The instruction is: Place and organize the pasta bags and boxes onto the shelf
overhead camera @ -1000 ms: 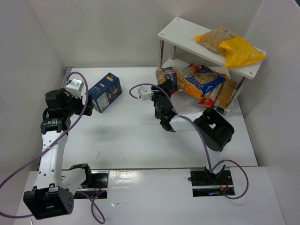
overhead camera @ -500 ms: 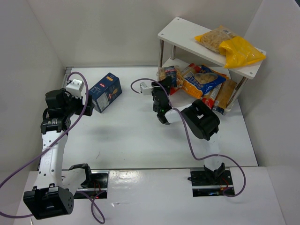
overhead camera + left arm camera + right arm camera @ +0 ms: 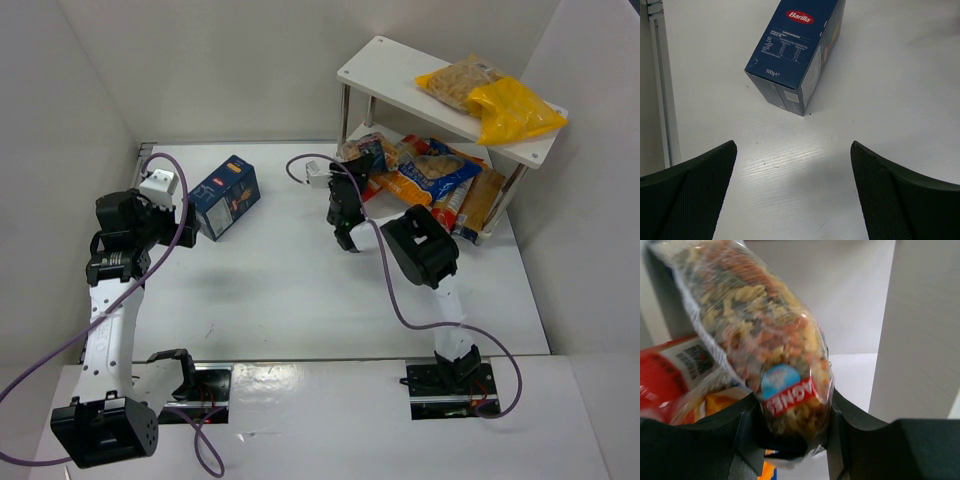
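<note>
Here the small clear bag of pasta (image 3: 775, 340) is clamped between the fingers of the right gripper (image 3: 792, 422). Its blue-red label sits just above the pads, and the rest juts past the tips, leaning left. Just beyond the tips is the lower level of the shelf (image 3: 385, 72), with the blue-orange bags (image 3: 430, 172) on it. The yellow bags (image 3: 495, 100) rest on the top board. Well apart, the dark blue pasta box (image 3: 797, 50) lies flat on the white table (image 3: 900, 100), ahead of the left gripper (image 3: 792, 150). Its fingers stand wide apart, touching nothing.
</note>
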